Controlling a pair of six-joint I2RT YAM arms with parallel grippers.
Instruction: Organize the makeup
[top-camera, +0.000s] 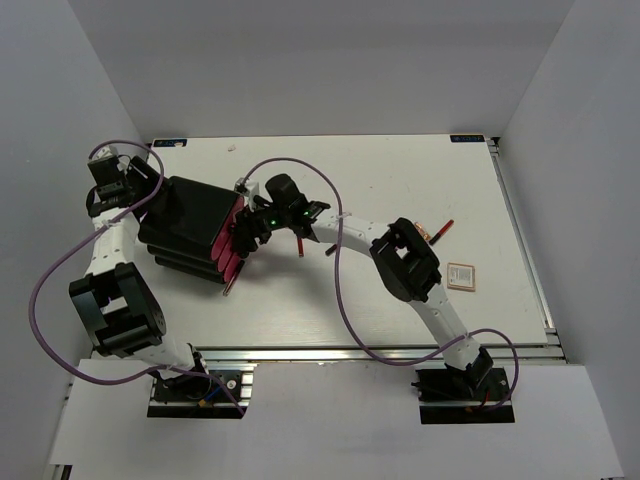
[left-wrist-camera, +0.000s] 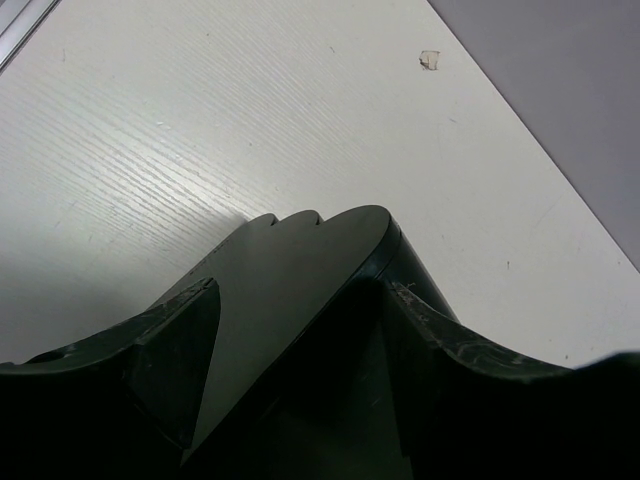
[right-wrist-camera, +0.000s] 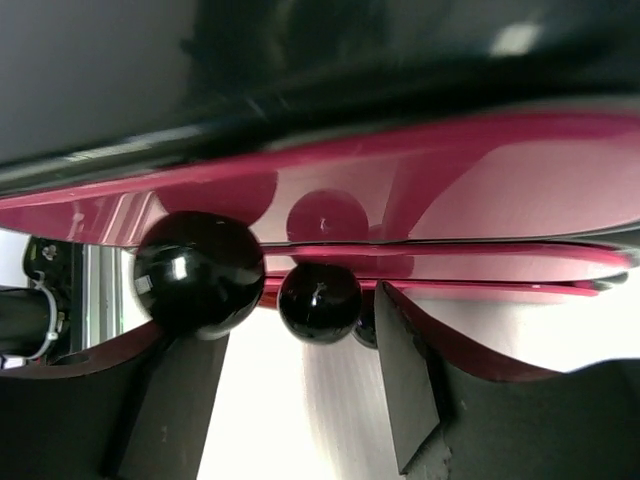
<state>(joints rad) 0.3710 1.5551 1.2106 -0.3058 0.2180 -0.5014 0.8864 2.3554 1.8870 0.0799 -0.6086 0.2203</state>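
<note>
Though left jaws' hold on the black box (top-camera: 188, 218) edge is unclear, right jaws gape at a drawer knob (right-wrist-camera: 320, 302).

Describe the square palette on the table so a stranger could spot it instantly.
Start at the white table and go to its right side, just beyond the right arm's elbow. The square palette lies flat there; it is tan and square, unlike the slim red-and-black stick farther back.

Prob. palette (top-camera: 426, 235) in full view beside R arm (top-camera: 405, 262)
</note>
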